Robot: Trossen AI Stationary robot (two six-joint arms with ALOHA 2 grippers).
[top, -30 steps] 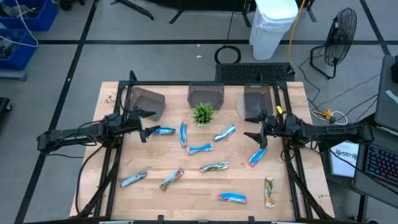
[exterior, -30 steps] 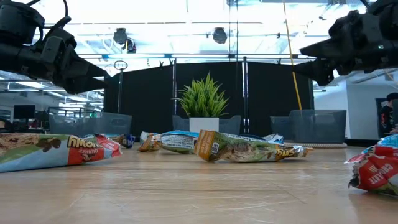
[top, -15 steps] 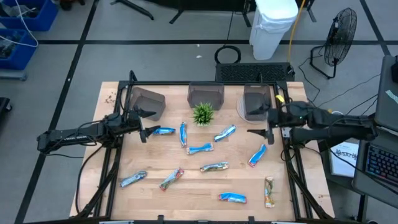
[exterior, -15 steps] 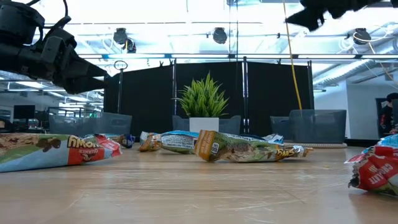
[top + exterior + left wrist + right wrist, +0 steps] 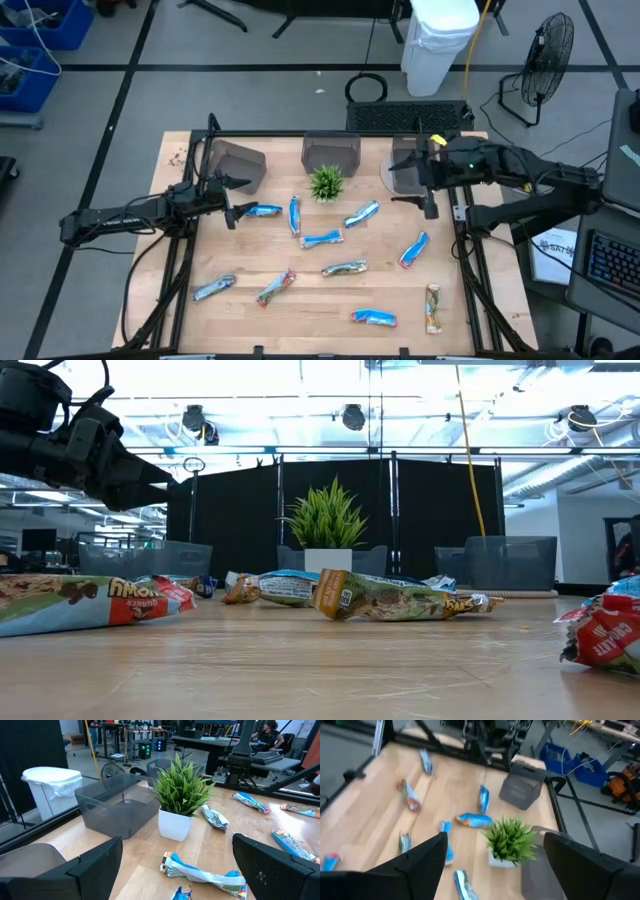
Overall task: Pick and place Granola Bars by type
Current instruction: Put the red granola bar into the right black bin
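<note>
A small potted plant stands near the desk's far edge, in front of the middle bin and among the granola bars, which lie scattered across the centre and near side. Three grey bins line the far edge: left bin, middle bin, right bin; contents cannot be made out. The left gripper hovers near the left edge, fingers apart, empty. The right gripper hangs beside the right bin, fingers spread, holding nothing.

two slim black arms, dark blocky grippers; right arm w/ maybe yellow tag.
</note>
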